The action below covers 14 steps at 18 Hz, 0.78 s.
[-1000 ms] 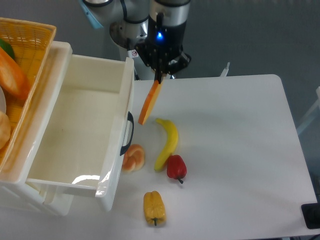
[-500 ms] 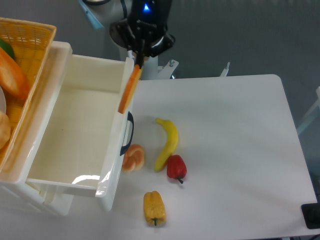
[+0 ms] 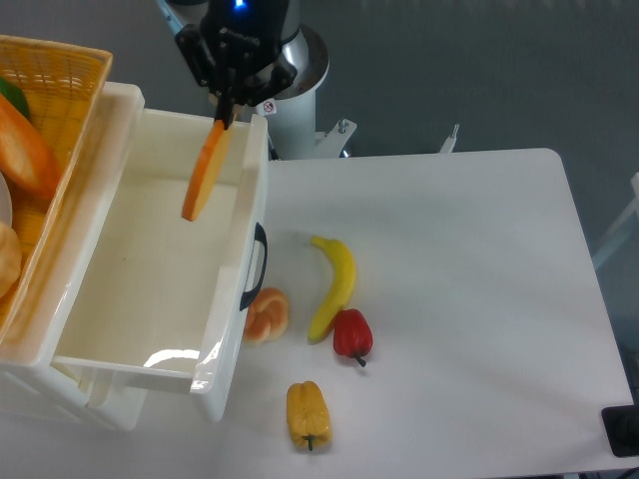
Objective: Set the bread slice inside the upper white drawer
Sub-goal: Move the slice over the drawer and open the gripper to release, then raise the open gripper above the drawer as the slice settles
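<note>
The bread slice hangs edge-on, an orange strip held by its top end, above the open inside of the upper white drawer. My gripper is shut on the slice's upper edge, just over the drawer's far right part. The drawer is pulled out, its black curved handle facing the table, and its white floor shows nothing lying in it.
On the table lie a banana, a red pepper, a yellow pepper and a twisted bread roll beside the drawer front. A yellow woven basket with food stands at the upper left.
My gripper has carried the bread slice leftward, from above the table past the drawer's front wall to over the drawer's inside.
</note>
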Motion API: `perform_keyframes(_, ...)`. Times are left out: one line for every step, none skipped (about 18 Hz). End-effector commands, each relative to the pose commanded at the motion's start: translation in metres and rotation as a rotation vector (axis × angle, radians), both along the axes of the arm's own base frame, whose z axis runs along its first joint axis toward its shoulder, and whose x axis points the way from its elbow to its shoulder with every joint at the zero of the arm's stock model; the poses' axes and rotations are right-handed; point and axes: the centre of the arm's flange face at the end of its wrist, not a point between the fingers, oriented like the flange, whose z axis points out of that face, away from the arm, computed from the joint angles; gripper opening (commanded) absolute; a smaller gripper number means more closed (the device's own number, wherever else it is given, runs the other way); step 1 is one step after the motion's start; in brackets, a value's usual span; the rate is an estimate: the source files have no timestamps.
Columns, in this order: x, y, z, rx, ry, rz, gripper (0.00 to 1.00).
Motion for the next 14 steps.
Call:
perform_keyframes(0.002, 0.008, -0.008, -0.007, -0.008, -0.011, 0.16)
perform_keyframes(0.004, 0.013, -0.012, -0.012, -0.014, -0.019, 0.19)
perform_keyframes(0.008, 0.018, -0.017, -0.02, -0.02, -0.03, 0.2)
perform_keyframes(0.011, 0.021, -0.021, -0.026, -0.026, -0.039, 0.26)
perform_keyframes(0.014, 0.025, -0.025, -0.027, -0.027, -0.05, 0.27)
perform_keyframes(0.014, 0.029, -0.029, -0.027, -0.026, -0.059, 0.3)
perform_keyframes(0.013, 0.032, -0.031, -0.025, -0.023, -0.067, 0.42)
perform_keyframes(0.013, 0.034, -0.032, -0.02, -0.02, -0.071, 0.46)
perform_keyframes(0.015, 0.037, -0.033, -0.019, -0.018, -0.077, 0.48)
perform_keyframes(0.015, 0.038, -0.033, -0.016, -0.013, -0.082, 0.57)
perform_keyframes(0.015, 0.039, -0.034, -0.018, -0.016, -0.083, 0.61)
perform_keyframes(0.015, 0.04, -0.035, -0.016, -0.013, -0.083, 0.64)
perform_keyframes(0.014, 0.04, -0.035, -0.016, -0.011, -0.084, 0.75)
perform_keyframes(0.014, 0.041, -0.034, -0.014, -0.009, -0.084, 0.81)
